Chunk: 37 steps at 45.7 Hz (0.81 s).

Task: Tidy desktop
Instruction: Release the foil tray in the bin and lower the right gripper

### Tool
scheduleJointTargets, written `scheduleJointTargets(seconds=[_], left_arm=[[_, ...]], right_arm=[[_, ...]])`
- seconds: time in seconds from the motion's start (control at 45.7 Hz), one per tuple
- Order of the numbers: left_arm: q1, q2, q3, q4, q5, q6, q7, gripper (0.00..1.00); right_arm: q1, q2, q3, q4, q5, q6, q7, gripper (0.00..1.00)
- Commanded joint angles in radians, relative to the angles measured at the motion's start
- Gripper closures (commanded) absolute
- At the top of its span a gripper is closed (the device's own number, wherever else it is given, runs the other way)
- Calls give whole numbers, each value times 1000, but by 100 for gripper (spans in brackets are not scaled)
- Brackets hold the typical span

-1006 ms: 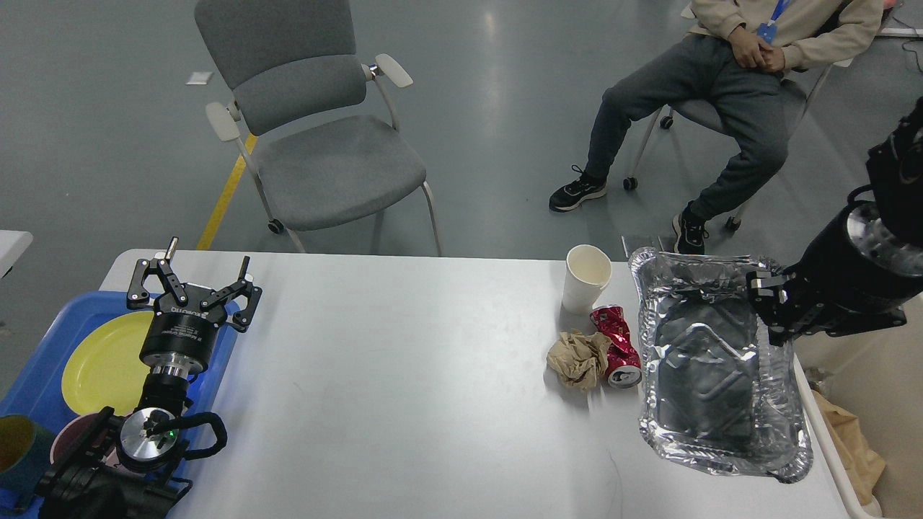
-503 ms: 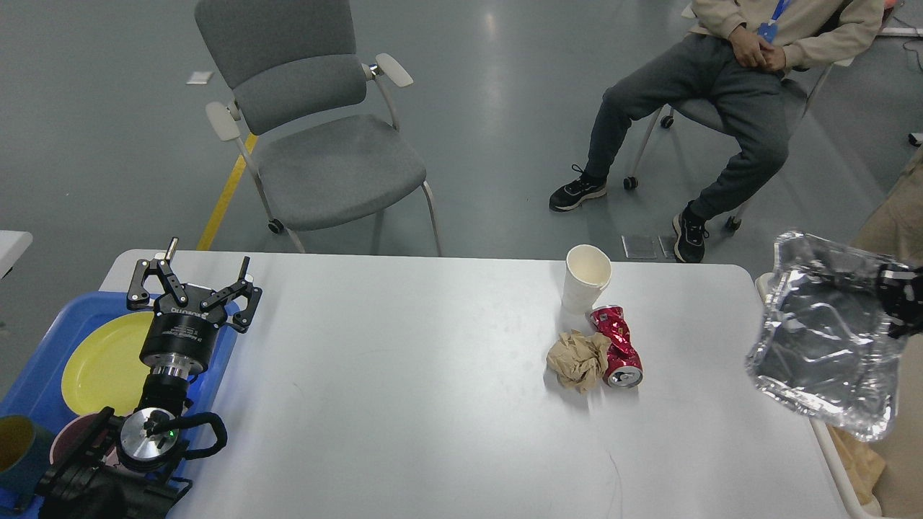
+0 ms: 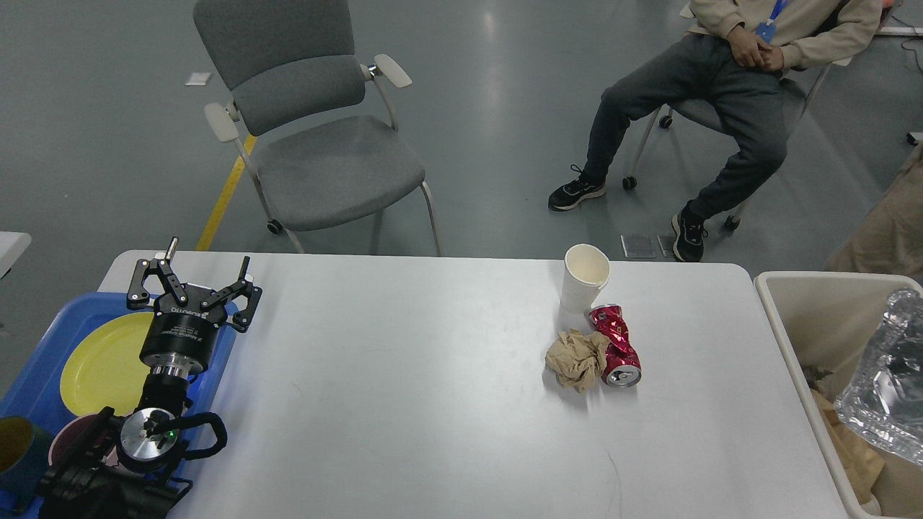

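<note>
Over the blue tray at the desktop's left edge, your left gripper hangs with its fingers spread wide and nothing between them; a yellow plate lies in the tray under it. The desktop stretches away to that gripper's right. Near the far edge, toward the far right corner, stands a white paper cup. A crushed red can lies just in front of it, with a crumpled brown paper ball touching the can's left side. Your right gripper is out of the picture. A second ago it held the foil tray on the desktop's right end; now it holds that foil tray over the cream bin beside the right edge.
</note>
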Motion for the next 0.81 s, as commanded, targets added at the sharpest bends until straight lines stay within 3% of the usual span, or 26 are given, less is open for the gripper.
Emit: scheduleJointTargets(seconds=[0.0,0.175,0.568,0.787], left_arm=[[0,0,0,0,0,0,0,4],[0,0,0,0,0,0,0,4],[0,0,-1,0,0,0,0,4],[0,1,0,0,0,0,0,4]], right_arm=[[-183,86,53,-165,15,-115,-17,100],[-355,184,95,-323,92,-173,-48,100],[-419,313,124,-329,160,-228,-60,100],[-419,323,127,-327,160,-227,-62,100]])
